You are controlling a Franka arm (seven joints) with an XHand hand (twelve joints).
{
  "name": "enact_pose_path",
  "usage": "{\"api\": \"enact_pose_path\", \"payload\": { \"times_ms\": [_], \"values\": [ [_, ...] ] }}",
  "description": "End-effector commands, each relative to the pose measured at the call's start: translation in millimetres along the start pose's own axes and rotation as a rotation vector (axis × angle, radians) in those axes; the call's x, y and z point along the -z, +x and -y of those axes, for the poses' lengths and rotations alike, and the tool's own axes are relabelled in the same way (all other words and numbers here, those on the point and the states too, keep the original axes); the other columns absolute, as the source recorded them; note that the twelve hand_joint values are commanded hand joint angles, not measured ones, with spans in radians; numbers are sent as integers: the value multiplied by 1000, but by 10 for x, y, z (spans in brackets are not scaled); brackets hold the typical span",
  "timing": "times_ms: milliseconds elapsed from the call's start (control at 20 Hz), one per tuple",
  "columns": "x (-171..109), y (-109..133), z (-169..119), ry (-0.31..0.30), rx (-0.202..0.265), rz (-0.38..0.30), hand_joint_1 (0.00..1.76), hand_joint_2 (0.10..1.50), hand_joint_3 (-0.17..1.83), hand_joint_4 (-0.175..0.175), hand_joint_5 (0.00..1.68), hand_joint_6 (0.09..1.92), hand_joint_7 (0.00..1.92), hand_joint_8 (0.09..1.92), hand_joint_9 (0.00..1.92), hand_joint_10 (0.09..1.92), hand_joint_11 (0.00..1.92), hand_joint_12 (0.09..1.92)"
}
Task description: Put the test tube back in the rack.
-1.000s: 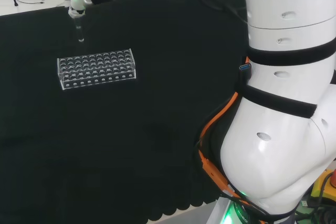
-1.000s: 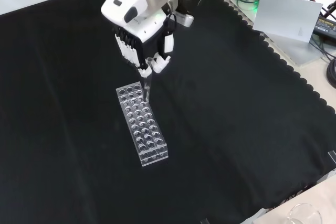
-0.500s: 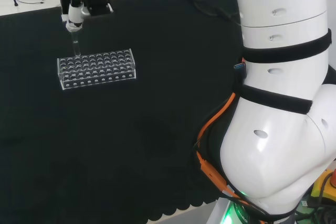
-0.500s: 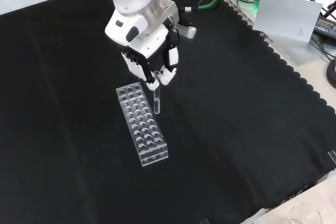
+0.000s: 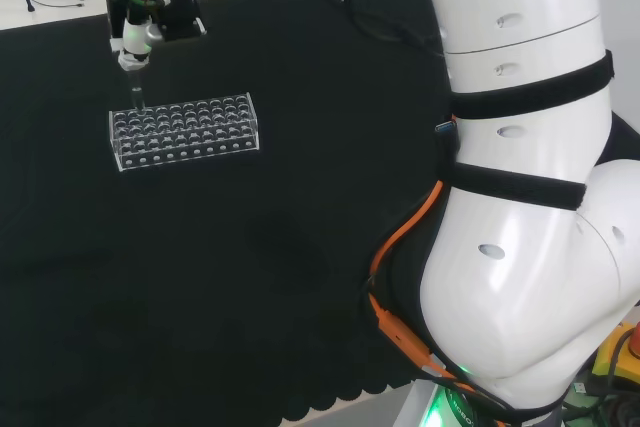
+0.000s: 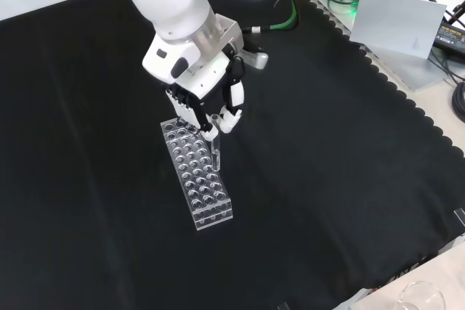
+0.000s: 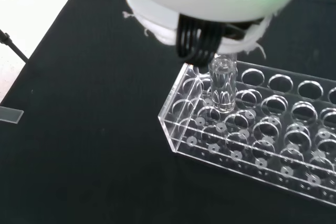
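We see the white arm reaching down over the black-clothed tabletop (image 6: 349, 179), its wrist angled so the robot hand (image 6: 207, 103) points at the cloth. In the front view the black-and-white fingers (image 6: 231, 110) and thumb are curled in a pinch around the top of the test tube (image 6: 216, 152), which hangs upright from them. The tube is a slim, clear cylinder with a rounded bottom; in the wrist view its open mouth (image 7: 222, 66) sits just under the dark finger links, and its lower end is over the holes near one end of the rack (image 7: 252, 129). Whether the tip has entered a hole, we cannot tell. The rack (image 6: 196, 172) is a long, clear plastic block with rows of round holes, lying flat on the cloth. In the head view the robot hand (image 5: 135, 32) holds the tube (image 5: 136, 95) at the rack's (image 5: 185, 130) far left corner.
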State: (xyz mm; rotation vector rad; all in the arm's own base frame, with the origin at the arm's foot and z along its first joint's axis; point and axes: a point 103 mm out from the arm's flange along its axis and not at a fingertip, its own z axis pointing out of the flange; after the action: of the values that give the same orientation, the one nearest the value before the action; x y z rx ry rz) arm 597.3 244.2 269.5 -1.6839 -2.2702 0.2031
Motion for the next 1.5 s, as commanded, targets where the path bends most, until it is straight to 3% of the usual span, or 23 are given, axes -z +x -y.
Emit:
{"api": "enact_pose_path", "payload": {
  "times_ms": [50, 500, 1500],
  "values": [
    [-89, 9, -127, 10, 3, 18, 1443, 597, 687, -175, 1421, 87, 1427, 655, 1289, 731, 1437, 1093],
    [-230, -132, -77, 39, -10, 34, 1442, 599, 684, -175, 1422, 87, 1427, 656, 1286, 732, 1436, 1094],
    [-257, -48, -161, 37, 10, 31, 1442, 602, 680, -175, 1424, 87, 1426, 659, 1283, 732, 1435, 1096]
  ]
}}
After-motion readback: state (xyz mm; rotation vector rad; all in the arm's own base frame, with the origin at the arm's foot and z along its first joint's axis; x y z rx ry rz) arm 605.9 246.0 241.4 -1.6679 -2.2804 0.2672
